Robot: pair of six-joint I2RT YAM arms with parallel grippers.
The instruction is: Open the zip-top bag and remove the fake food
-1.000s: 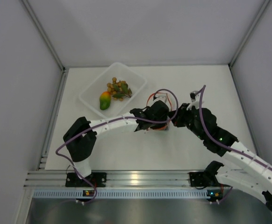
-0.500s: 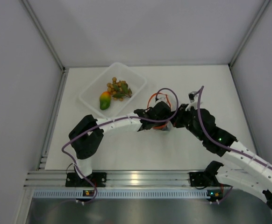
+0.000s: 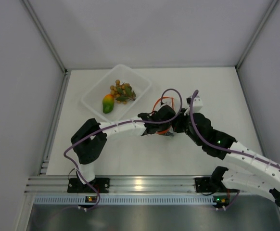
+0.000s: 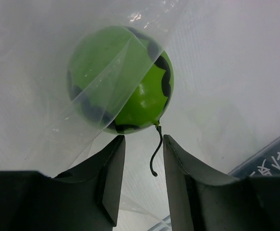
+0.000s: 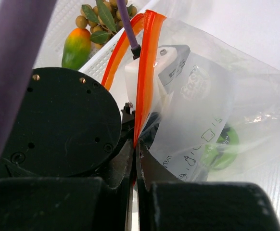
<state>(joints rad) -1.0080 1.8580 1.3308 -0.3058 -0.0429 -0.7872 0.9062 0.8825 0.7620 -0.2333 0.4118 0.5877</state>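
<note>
Your left gripper (image 4: 144, 144) reaches into the bag (image 5: 202, 96), jaws slightly apart around the green ball's (image 4: 120, 77) stem and holding nothing, while your right gripper (image 5: 135, 149) pinches the bag's zip strip (image 5: 145, 72), the tray (image 3: 94, 101) beyond.

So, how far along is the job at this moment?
Done: the zip-top bag is open; the toy mango and brown berry cluster lie in the clear tray.
In hand: the right gripper pinches the red zip strip; the left gripper, open, reaches inside.
Left: the green ball, inside the bag.

Clear crinkly plastic zip-top bag (image 5: 226, 72); glossy green ball (image 4: 147, 98).
</note>
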